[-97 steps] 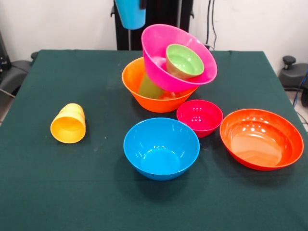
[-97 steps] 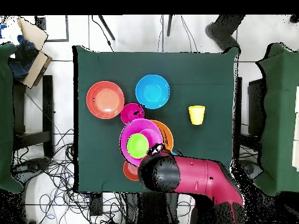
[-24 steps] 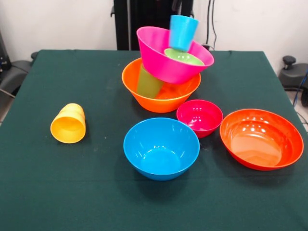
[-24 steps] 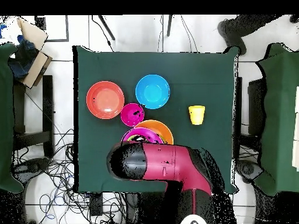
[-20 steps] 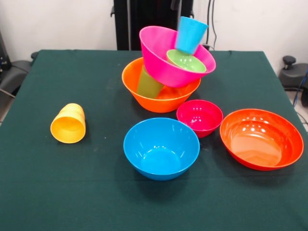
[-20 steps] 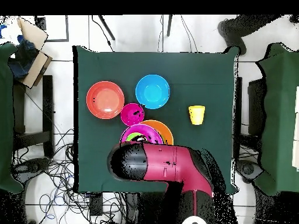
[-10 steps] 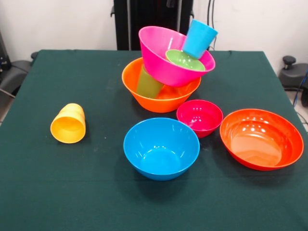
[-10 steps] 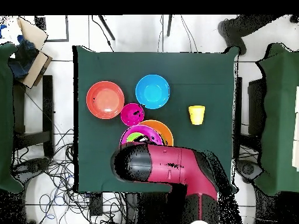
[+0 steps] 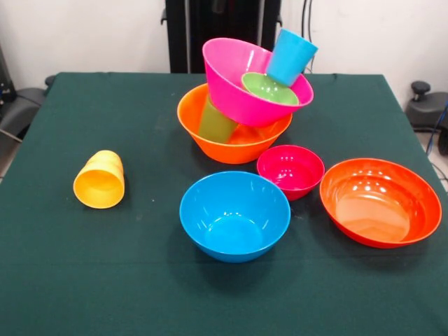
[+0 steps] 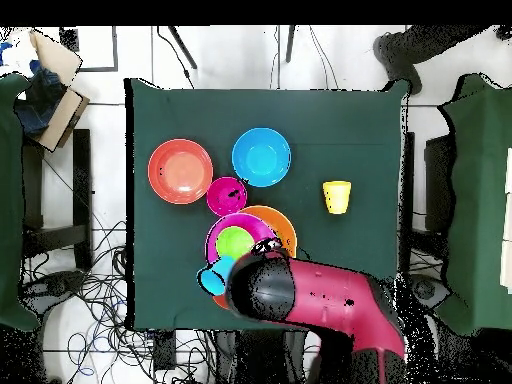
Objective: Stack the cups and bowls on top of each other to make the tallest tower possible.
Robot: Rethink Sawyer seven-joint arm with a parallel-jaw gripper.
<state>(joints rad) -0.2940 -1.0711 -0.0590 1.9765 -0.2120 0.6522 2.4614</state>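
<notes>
While the arm (image 10: 320, 295) lay over the table's robot-side edge in the overhead view, its gripper itself showed in neither view, so whether it was open or closed could not be told, though it was not holding the blue cup; the front view showed no arm at all.

Front view, near to far: the medium blue bowl (image 9: 234, 215) stood upright nearest the camera, apart from the others. To its right, the wide red-orange bowl (image 9: 380, 201) sat upright on the green tablecloth (image 9: 84, 280). The yellow-orange cup (image 9: 100, 179) lay on its side at the left, mouth toward the camera, well apart from everything. The small magenta bowl (image 9: 290, 170) stood between the blue bowl and the tower (image 9: 245, 98), just beside the big orange bowl (image 9: 233, 128). In that orange bowl, the green cup (image 9: 215, 122) leaned under the tilted big pink bowl (image 9: 253, 82). The small green bowl (image 9: 269, 89) sat inside the pink one, and the blue cup (image 9: 290, 57) leaned tilted at the pink bowl's far right rim, touching the green bowl.

In the overhead view the blue cup lay just beside the arm's dark head.

No readable writing or labels showed on any piece.
</notes>
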